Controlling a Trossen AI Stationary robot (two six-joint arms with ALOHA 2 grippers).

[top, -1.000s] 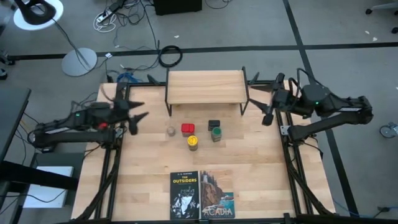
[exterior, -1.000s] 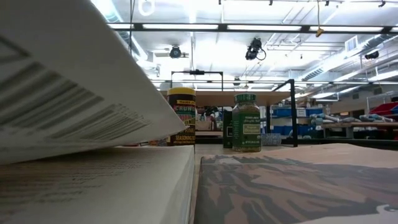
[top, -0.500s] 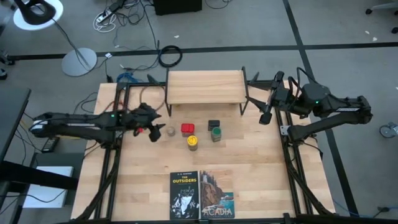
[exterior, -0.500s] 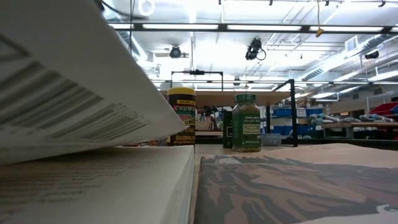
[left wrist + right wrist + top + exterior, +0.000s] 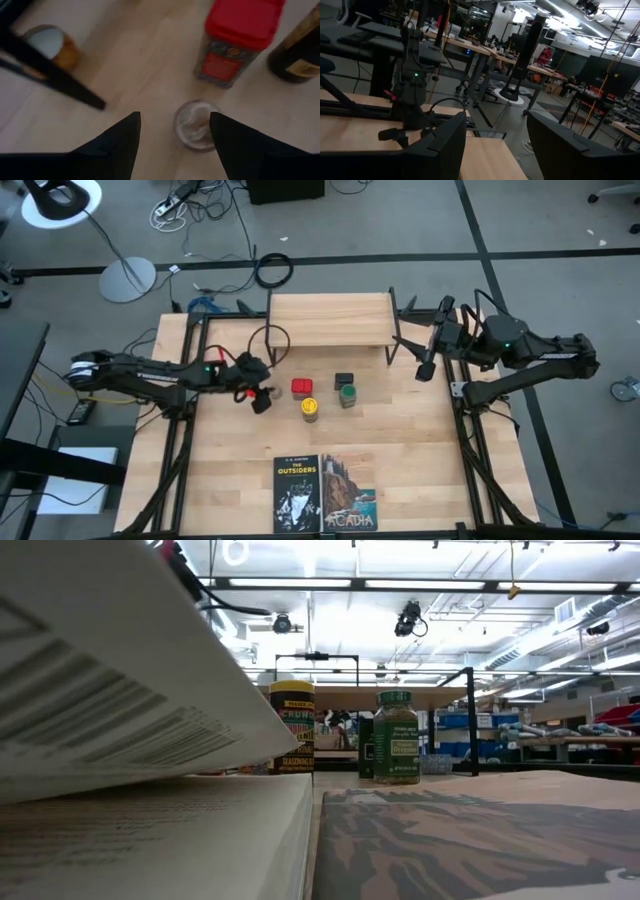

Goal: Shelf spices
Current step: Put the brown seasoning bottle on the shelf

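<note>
The spices stand in front of the shelf (image 5: 330, 320): a red square tin (image 5: 301, 387), a yellow-lidded jar (image 5: 310, 409), a green-lidded jar (image 5: 347, 393) and a dark grey tin (image 5: 344, 380). A small clear-lidded jar (image 5: 196, 125) stands on the table left of the red tin (image 5: 240, 40). My left gripper (image 5: 175, 116) is open, slanting down over this small jar, one finger on either side of it, apart from it. In the high view my left gripper (image 5: 262, 398) is just left of the jar. My right gripper (image 5: 425, 365) hangs open and level beside the shelf's right end, with nothing between its fingers.
Two paperback books (image 5: 325, 492) lie at the table's near edge and fill the low view's foreground. A black shelf leg (image 5: 55, 77) crosses the left wrist view, with a round white-topped container (image 5: 50, 44) behind it. Bare wood lies right of the spices.
My left gripper has swung from the table's left side toward the small clear-lidded jar, sinking and tipping its fingers downward. It now is just left of the jar in the high view. Its fingers have stayed open.
</note>
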